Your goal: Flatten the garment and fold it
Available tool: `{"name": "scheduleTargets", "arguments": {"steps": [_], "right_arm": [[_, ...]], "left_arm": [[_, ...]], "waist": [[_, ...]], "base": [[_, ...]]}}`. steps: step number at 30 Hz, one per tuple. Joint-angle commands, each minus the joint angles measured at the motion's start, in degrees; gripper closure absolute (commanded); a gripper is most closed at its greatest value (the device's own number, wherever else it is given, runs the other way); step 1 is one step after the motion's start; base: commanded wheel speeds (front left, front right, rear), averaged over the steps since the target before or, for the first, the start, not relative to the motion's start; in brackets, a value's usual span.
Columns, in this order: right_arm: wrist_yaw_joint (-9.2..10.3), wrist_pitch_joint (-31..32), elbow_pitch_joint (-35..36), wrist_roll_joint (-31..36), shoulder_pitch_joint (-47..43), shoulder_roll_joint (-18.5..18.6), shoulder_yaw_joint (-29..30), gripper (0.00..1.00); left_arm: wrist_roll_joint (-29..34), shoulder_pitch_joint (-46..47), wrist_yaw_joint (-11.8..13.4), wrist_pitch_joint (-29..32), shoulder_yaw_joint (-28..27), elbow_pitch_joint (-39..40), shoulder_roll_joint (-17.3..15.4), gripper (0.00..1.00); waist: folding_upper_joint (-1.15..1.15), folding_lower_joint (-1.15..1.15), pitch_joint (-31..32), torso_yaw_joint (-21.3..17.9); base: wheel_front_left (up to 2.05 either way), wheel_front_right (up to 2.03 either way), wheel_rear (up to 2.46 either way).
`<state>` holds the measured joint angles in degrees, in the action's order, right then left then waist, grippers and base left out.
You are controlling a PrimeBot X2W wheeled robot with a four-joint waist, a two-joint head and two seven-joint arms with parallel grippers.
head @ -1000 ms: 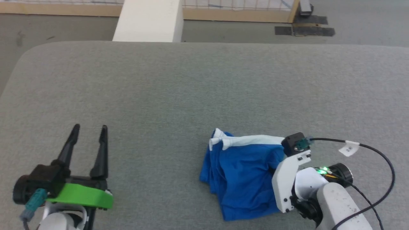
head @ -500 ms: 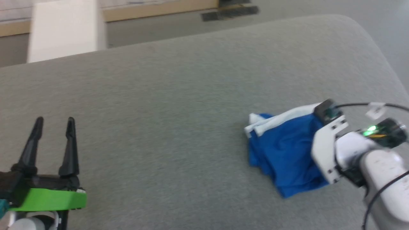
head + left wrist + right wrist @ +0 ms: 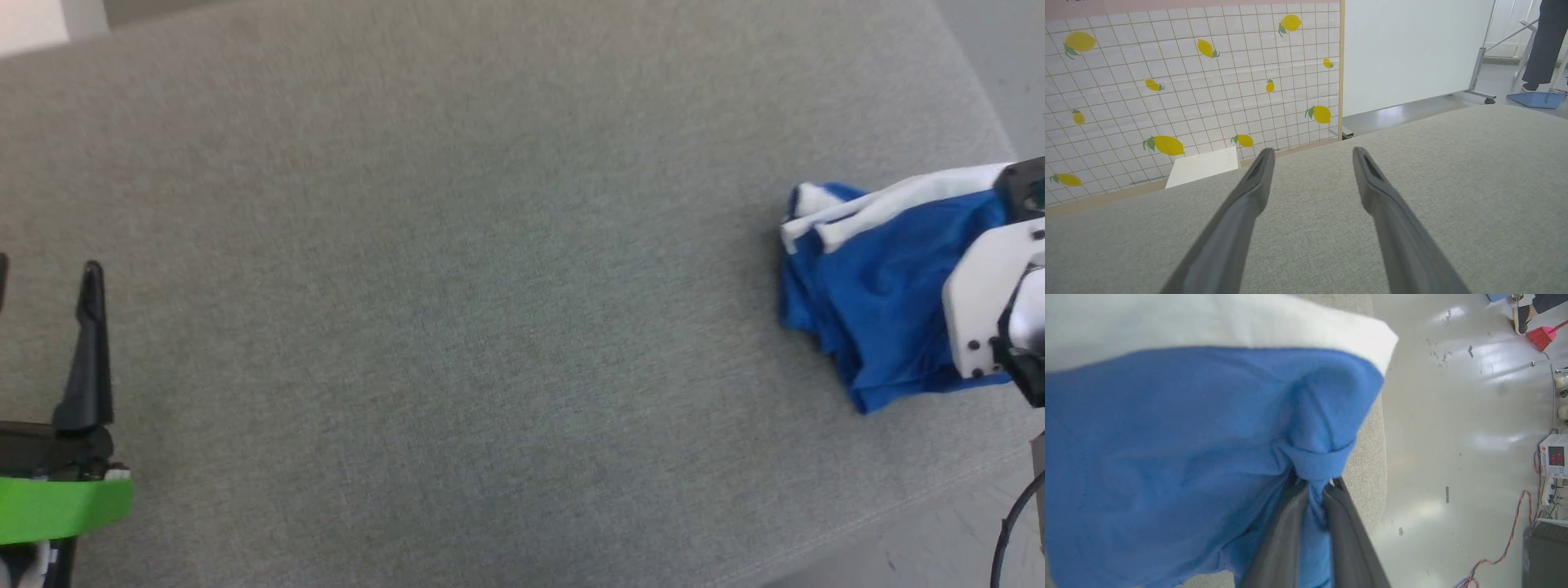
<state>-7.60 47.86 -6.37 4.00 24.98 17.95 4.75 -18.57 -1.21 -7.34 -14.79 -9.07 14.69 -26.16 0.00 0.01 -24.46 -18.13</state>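
Note:
The garment is bright blue with a white band, and it lies bunched near the right end of the grey table. In the right wrist view my right gripper is shut on a gathered fold of the garment, which hangs partly past the table's edge. In the head view its white mount covers the garment's right side. My left gripper stands far to the left, open and holding nothing. In the left wrist view the left gripper points its spread fingers across bare table.
The table's right edge drops to a shiny floor with cables and a power unit. Beyond the far edge are a lemon-patterned tiled wall, a white board, a person's leg and a blue dustpan.
The whole head picture has shifted, so the camera has moved. The garment and right gripper now sit at the picture's right edge, the left gripper at its left. The right grip is unchanged.

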Motion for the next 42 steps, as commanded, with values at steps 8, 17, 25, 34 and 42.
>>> {"name": "scheduleTargets", "arguments": {"steps": [8,17,25,34,42], "right_arm": [[0.11,-3.0,3.7,8.4,2.1,-4.9,10.5,0.58],[0.11,-14.2,6.3,9.0,6.6,-7.2,16.6,0.00],[0.11,-28.3,6.8,-0.6,9.9,-4.5,10.2,0.00],[0.11,-43.0,11.0,-10.4,4.4,-11.9,2.5,0.00],[0.11,-55.7,5.7,-14.4,-4.9,-15.0,-2.6,0.00]], "left_arm": [[-1.5,-0.7,-0.1,-0.2,-1.2,1.1,-2.0,0.00],[-1.3,0.2,-0.1,-0.2,-0.7,-0.2,-0.3,0.00],[0.4,1.2,-0.1,-0.2,0.7,-3.9,4.7,0.00],[3.8,2.6,1.1,-0.2,0.2,-9.8,11.2,0.00],[6.9,3.3,1.8,-0.2,1.2,-12.6,15.4,0.00]], "waist": [[0.00,-0.01,-7.2,1.5],[0.00,-0.01,-4.0,3.3],[0.00,-0.01,5.6,6.9],[0.00,-0.01,15.7,11.7],[0.00,-0.01,19.9,16.2]], "base": [[0.00,0.00,0.00],[0.00,0.00,0.00],[0.00,0.00,0.00],[0.00,0.00,0.00],[0.00,0.00,0.00]]}}
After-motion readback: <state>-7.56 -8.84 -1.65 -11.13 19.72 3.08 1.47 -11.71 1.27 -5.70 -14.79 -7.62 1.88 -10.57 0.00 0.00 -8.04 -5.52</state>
